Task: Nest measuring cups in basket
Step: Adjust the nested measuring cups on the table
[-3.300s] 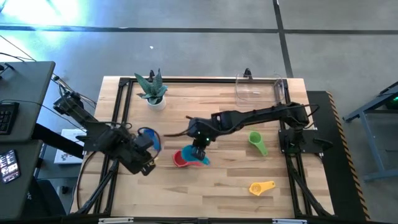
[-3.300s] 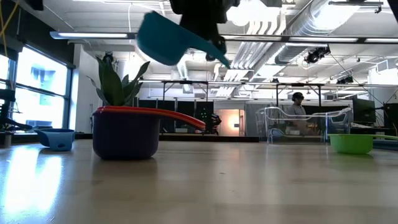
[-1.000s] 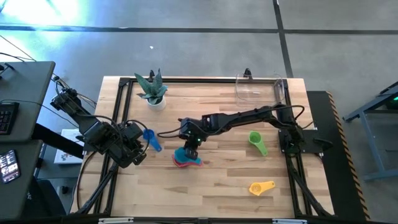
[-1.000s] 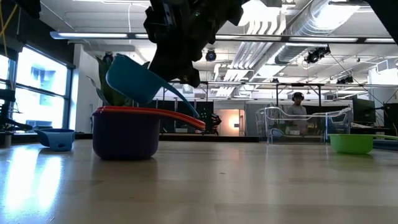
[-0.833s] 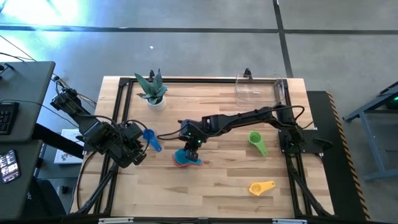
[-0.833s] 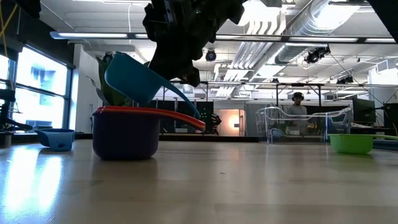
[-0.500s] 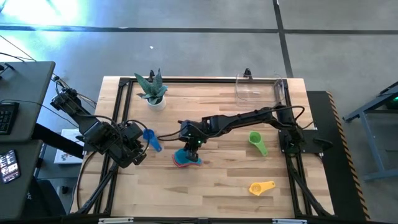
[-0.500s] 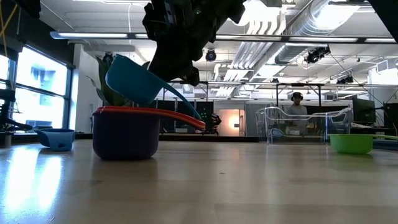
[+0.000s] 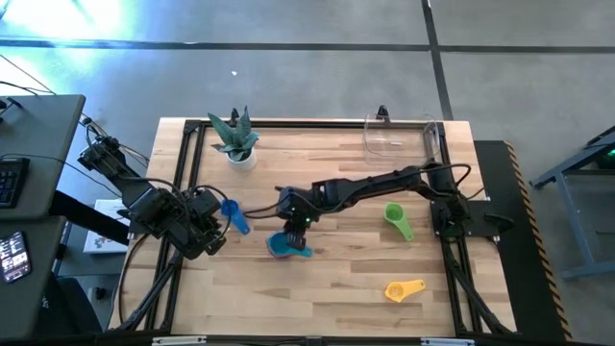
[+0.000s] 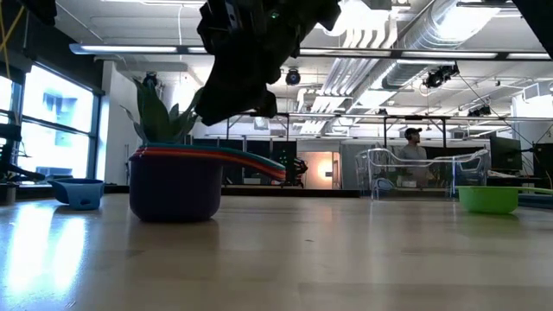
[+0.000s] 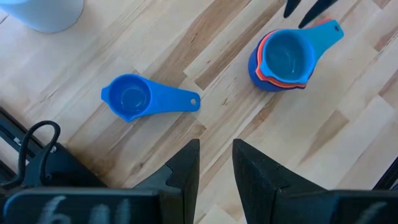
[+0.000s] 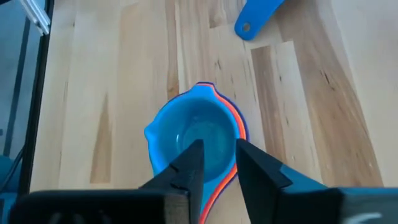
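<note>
A teal measuring cup (image 12: pixel 196 137) sits level inside a red cup, which sits inside a purple one. This stack (image 9: pixel 285 246) stands on its base at mid-table. My right gripper (image 9: pixel 295 224) hangs just above the stack's handles, open, with a clear gap below it in the low view (image 10: pixel 242 95). A blue cup (image 9: pixel 232 215) lies left of the stack. My left gripper (image 9: pixel 213 234) waits open near it at the left edge. A green cup (image 9: pixel 396 219) and a yellow cup (image 9: pixel 404 288) lie to the right. The clear basket (image 9: pixel 404 136) stands at the far right corner.
A white pot with a green plant (image 9: pixel 235 139) stands at the far left. Black frame rails run along the table's left and right sides. Bare wood lies between the stack and the green cup, and along the near edge. A person shows in the room behind.
The teal cup was held tilted over the red cup by my right gripper. It has left the gripper and dropped into the stack, where it now sits level. The right gripper moved down and a little sideways. My left arm moved sideways and rose a little.
</note>
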